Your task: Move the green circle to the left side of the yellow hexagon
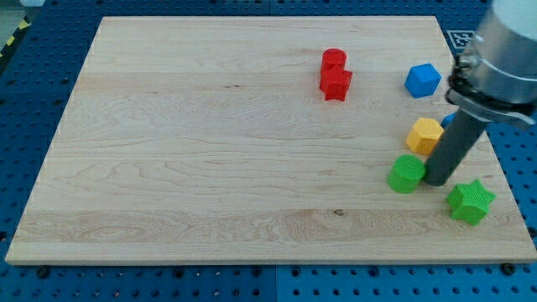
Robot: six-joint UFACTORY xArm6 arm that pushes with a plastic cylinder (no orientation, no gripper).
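Arm: enters from the view's upper right corner, at roughly 2 o'clock from the desk centre. Wide grey cylindrical body, dark collar beneath, then a straight dark rod slanting down and toward the view's left.

My tip: down at the desk surface near the right edge. No pincer fitted; rod only, so no jaw state to report.

Green circle: immediately at 9 o'clock of my tip, touching it or just short of touching; contact cannot be confirmed.

Yellow hexagon: at 12 to 1 o'clock of the green circle, just beside it, close against the rod's left flank. Green circle thus below and slightly left of the yellow hexagon.

Green star: at 4 o'clock of my tip, near, not touching.

Blue cube: at 12 o'clock of the yellow hexagon, apart from it.

Second blue block: mostly hidden behind the rod, only a sliver visible at 2 o'clock of the yellow hexagon; shape not determinable.

Two red blocks: a red cylinder and, touching it at 6 o'clock, a red star-like block; both well apart from the others, near the top centre.

Desk: pale wooden board on a blue perforated base.
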